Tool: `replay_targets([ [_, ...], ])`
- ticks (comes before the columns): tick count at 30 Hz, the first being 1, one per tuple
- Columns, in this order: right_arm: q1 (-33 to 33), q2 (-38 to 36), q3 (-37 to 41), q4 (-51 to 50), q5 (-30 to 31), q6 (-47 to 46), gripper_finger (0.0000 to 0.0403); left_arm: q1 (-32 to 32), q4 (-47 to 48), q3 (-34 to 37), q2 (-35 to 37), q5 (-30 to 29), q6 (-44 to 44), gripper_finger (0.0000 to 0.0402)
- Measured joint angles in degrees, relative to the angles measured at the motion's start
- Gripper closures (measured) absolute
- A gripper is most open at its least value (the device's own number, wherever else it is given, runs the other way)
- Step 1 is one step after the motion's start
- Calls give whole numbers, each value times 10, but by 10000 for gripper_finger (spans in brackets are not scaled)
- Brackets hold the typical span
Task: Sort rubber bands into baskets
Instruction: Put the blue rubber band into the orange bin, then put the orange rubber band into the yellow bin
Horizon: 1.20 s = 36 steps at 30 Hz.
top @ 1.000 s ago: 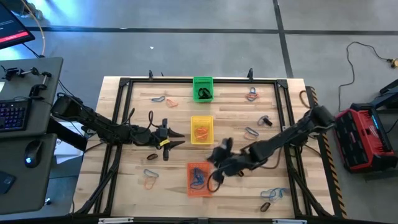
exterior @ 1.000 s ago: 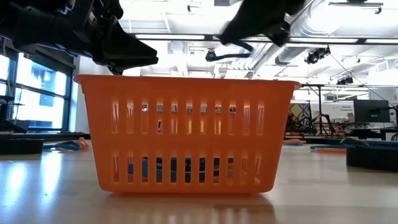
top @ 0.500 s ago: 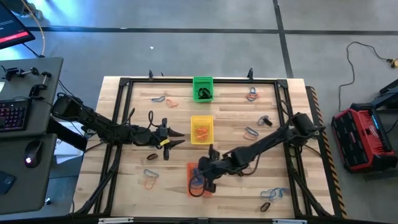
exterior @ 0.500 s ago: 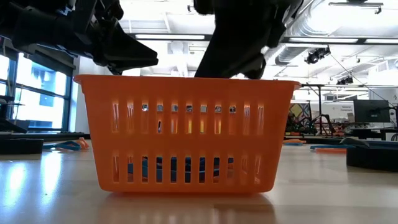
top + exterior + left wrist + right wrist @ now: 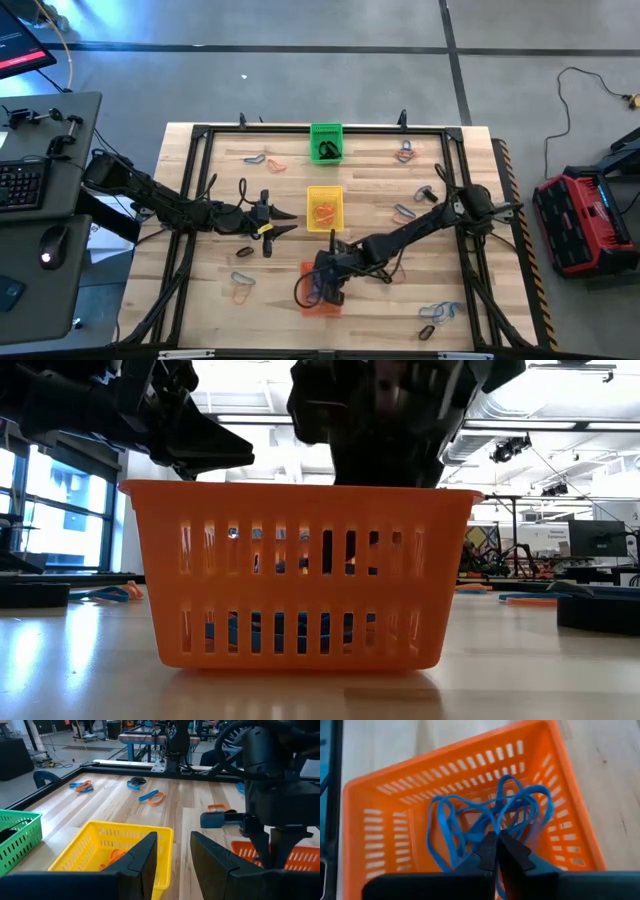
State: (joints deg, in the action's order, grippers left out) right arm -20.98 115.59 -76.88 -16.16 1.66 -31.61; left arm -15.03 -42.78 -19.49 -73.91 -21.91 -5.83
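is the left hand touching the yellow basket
Apart. The high view shows the left hand stopped short of the yellow basket, with bare wood between them.

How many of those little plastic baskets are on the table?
3, in a line down the table's middle: the green basket at the far edge, the yellow basket in the centre, and the orange basket nearest, partly covered by the right gripper. None seems hidden.

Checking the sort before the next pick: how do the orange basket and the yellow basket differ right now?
The orange basket holds blue rubber bands; the yellow basket holds orange ones. The right gripper, shut, hangs over the orange basket; nothing is above the yellow basket, and the left gripper waits open beside it. The orange one sits nearer the table's front edge. Both are slotted rectangular plastic.
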Motion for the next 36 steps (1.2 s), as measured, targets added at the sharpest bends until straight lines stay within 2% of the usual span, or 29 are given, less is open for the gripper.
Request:
replay_targets([
  [10,-4,-9,0,7,-4,28,275,0,1,0,0,1,-5,291],
  [15,-4,-31,0,6,-5,34,254,0,11,0,0,-6,-22,291],
  [17,-7,-46,0,3,1,45,258,0,15,0,0,-7,-25,291],
  [21,-16,-78,0,-22,52,92,289,0,22,0,0,-7,-25,291],
  [25,-24,-99,0,-53,107,122,352,0,34,0,0,-7,-26,293],
  [28,-24,-103,0,-60,119,139,394,0,54,0,1,-6,-26,302],
  [31,-21,-103,10,-54,119,141,388,3,107,-5,15,19,-31,316],
  [36,-19,-103,50,-19,119,137,400,4,285,-38,56,43,-68,340],
])
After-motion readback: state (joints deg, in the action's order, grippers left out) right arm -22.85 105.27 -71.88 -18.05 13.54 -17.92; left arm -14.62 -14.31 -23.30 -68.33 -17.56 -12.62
